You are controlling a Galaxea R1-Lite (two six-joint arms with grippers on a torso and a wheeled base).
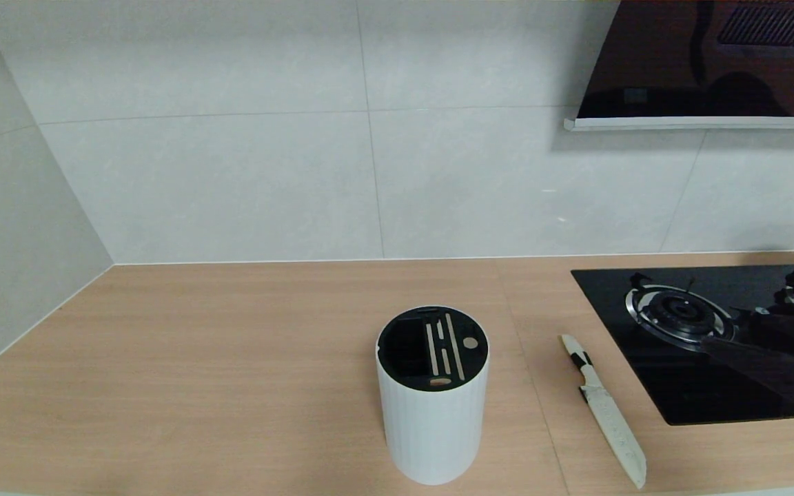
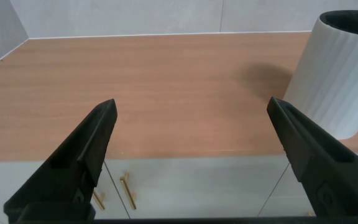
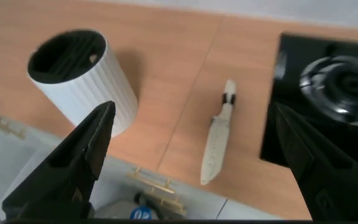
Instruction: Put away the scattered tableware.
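White knife (image 1: 604, 410) lies flat on the counter (image 1: 231, 358), lower right in the head view, beside the holder (image 1: 431, 413). Left tool (image 2: 191, 109) and right tool (image 3: 192, 112) gape empty. A shallow pinch could skid the blade off the edge.

The right arm (image 1: 776, 362) comes into the head view at about 3 to 4 o'clock, a dark, blurred shape whose narrow forward end points toward 9 o'clock. The right gripper (image 3: 192, 111) has its two dark fingers (image 3: 86, 155) spread wide apart, tips about level. The left gripper (image 2: 190, 106) stands the same way, wedge-shaped fingers (image 2: 82, 155) parted wide and tips level.
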